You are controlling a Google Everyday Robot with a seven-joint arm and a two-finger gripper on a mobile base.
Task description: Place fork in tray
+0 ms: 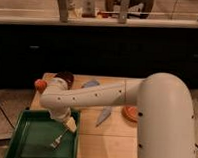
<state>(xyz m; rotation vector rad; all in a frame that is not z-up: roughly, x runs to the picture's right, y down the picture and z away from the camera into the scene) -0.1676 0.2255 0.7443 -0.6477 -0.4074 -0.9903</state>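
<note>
The dark green tray point(26, 140) sits at the front left of the wooden table. The small pale fork point(57, 140) lies slanted over the tray's right part, tines toward the front left. My gripper point(68, 124) hangs over the tray's right side, just above the fork's upper end. I cannot tell whether it touches the fork. My white arm point(96, 96) reaches in from the right.
A dark brown bowl point(65, 78) and a small orange-red object point(40, 84) stand behind the tray. Two light-blue utensils point(90, 84) point(103, 115) lie mid-table. An orange plate point(129, 114) is partly hidden by my arm. A dark counter runs along the back.
</note>
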